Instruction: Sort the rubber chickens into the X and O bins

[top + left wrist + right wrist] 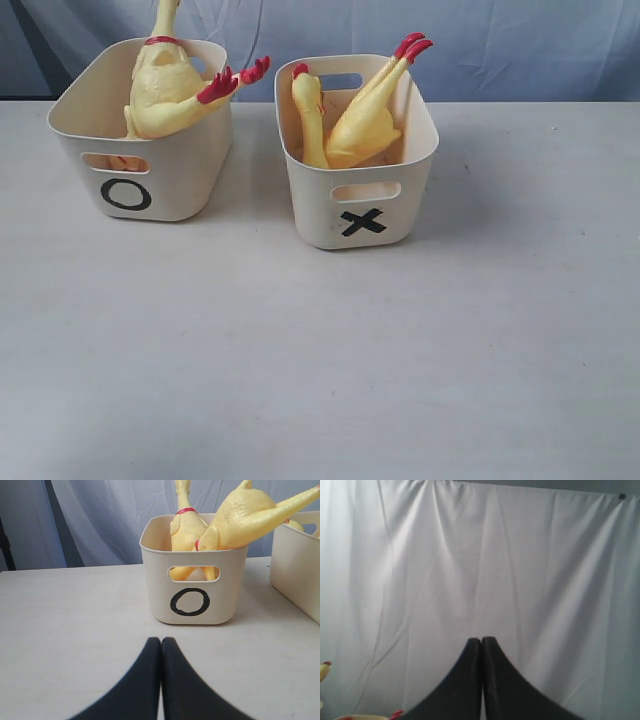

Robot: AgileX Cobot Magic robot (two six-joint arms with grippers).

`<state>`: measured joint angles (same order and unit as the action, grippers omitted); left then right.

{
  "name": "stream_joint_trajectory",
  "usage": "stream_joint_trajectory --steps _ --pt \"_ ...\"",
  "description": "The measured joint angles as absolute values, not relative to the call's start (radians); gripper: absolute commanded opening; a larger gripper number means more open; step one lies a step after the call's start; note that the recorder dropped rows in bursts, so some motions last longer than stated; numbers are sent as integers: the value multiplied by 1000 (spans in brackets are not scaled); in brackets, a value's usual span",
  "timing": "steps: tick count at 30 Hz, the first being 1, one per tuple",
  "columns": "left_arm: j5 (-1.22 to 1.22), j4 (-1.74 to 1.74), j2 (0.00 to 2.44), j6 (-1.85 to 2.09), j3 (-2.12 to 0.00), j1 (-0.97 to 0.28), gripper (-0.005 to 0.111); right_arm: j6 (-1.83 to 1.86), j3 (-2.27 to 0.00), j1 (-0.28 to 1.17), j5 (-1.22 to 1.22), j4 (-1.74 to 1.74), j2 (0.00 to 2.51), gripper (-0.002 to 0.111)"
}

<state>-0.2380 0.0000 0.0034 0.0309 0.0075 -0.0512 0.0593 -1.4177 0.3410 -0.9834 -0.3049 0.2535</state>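
From the exterior camera I see the O bin (165, 190) and X bin (310, 215) side by side on the desk (320, 360). Both hold chickens (165, 85), red feet poking over the rims.

Left wrist: my left claw (161, 642) is pinched together, empty, low over the desk. The O bin stands straight ahead of it, apart.

Right wrist: my right claw (481, 641) is also pressed together, empty, facing a white curtain (470, 570).

This looks like a staged test setup in a lab, not a home or a shop. A wrinkled pale cloth (520, 45) hangs as a backdrop behind a bare, off-white surface (320, 380). The O tub (190, 195) and the X tub (312, 215) carry bold black marks.
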Motion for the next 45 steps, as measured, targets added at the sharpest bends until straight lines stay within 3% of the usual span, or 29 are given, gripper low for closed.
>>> stream_joint_trajectory --steps 6,9,18,31,38,45 --pt "-238 0 3 31 7 -51 0 -41 -1124 125 -768 -257 171 -1" --pt "-238 0 3 31 7 -51 0 -103 -996 83 -739 -163 167 -1" --pt "-238 0 3 31 7 -51 0 -130 -602 75 -558 133 169 -1" --pt "-238 0 3 31 7 -51 0 20 -141 75 -129 157 86 -1" --pt "-238 0 3 31 7 -51 0 47 -7 75 -94 140 8 -1" --pt "-238 0 3 31 7 -51 0 48 -5 75 -294 39 6 -1"
